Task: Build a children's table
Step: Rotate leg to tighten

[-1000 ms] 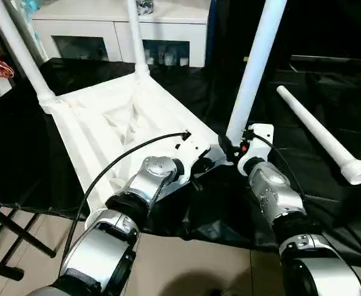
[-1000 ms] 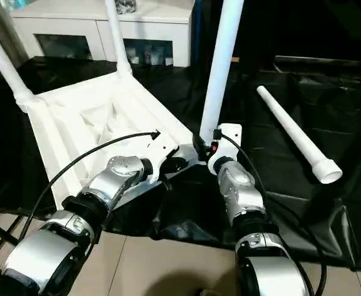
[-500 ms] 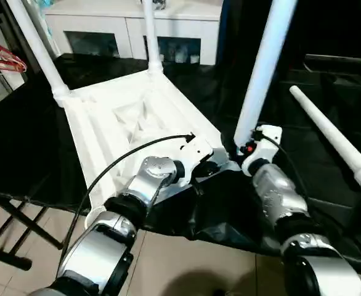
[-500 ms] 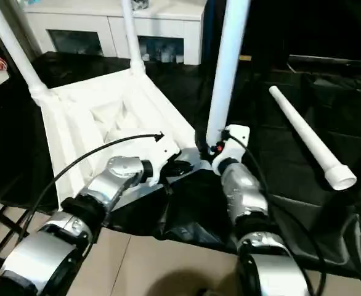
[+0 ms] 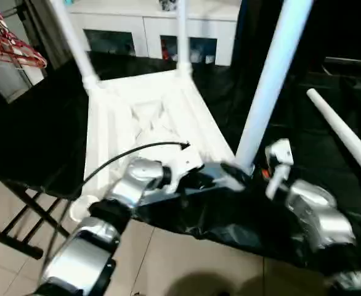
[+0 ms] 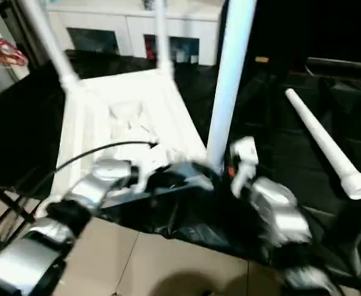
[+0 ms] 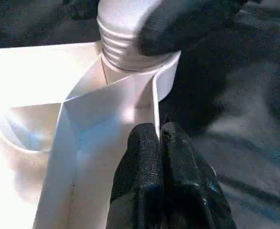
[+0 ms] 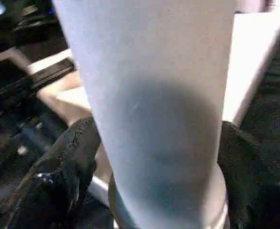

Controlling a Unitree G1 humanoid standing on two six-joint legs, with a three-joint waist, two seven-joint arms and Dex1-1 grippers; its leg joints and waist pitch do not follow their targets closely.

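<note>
1. The white plastic children's table lies upside down on the black-draped worktop, its ribbed underside facing up.
2. Three long white tapered tube legs stand upright in its corner sockets: the near leg by the robot's right arm, and two far legs toward the back.
3. A fourth white tube leg lies loose on the black cover, well apart to the right of the table.
4. The left claw has its black fingers pressed together, tips at the table's thin rim wall just beside the near leg's ribbed socket.
5. The right claw stands wide, one black finger on each side of the near leg's base; whether they touch it I cannot tell.
6. A white glass-door cabinet stands behind, red hangers at the far left.
</note>
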